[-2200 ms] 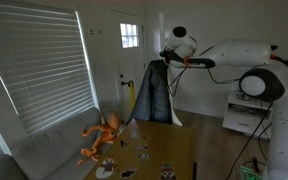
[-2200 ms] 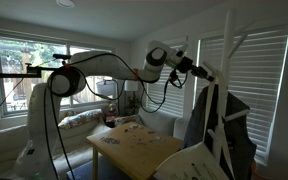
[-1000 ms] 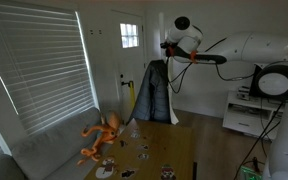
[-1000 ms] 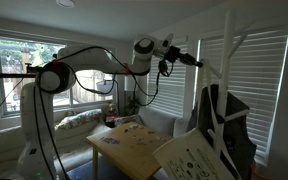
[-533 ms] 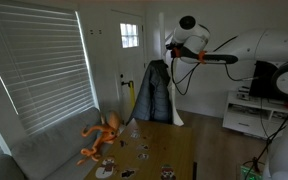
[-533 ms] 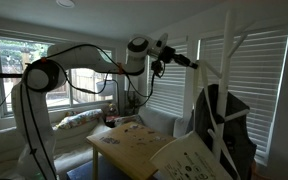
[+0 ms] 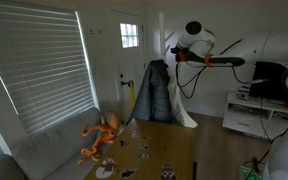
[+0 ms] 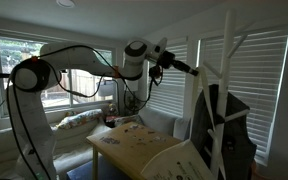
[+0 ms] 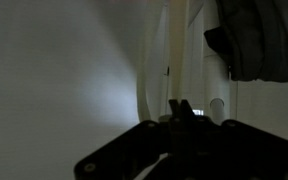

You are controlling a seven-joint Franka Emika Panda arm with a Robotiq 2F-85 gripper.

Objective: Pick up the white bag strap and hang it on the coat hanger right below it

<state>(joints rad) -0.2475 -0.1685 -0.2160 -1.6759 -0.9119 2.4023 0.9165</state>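
My gripper [image 7: 170, 46] is up at the top of the tall white coat stand [image 8: 225, 70]; it also shows in an exterior view [image 8: 191, 70]. In the wrist view the jaws [image 9: 181, 106] are shut on the thin white bag strap [image 9: 174, 50], which runs straight up from them. The soft white cloth bag [image 7: 185, 102] hangs below the gripper beside the dark jacket [image 7: 156, 92], and it shows low in an exterior view [image 8: 174, 160]. A short white peg end [image 9: 217, 107] sits just right of the jaws. Which peg it is cannot be told.
The dark jacket [image 8: 226, 122] hangs on the stand and fills the wrist view's top right [image 9: 259, 40]. A wooden table [image 8: 134, 145] with small items and an orange toy octopus [image 7: 102, 135] stand below. Window blinds [image 7: 39, 65] cover the wall.
The arm has drawn back from the stand with the strap held, and the white bag now hangs out beside the jacket. The jacket has not moved.
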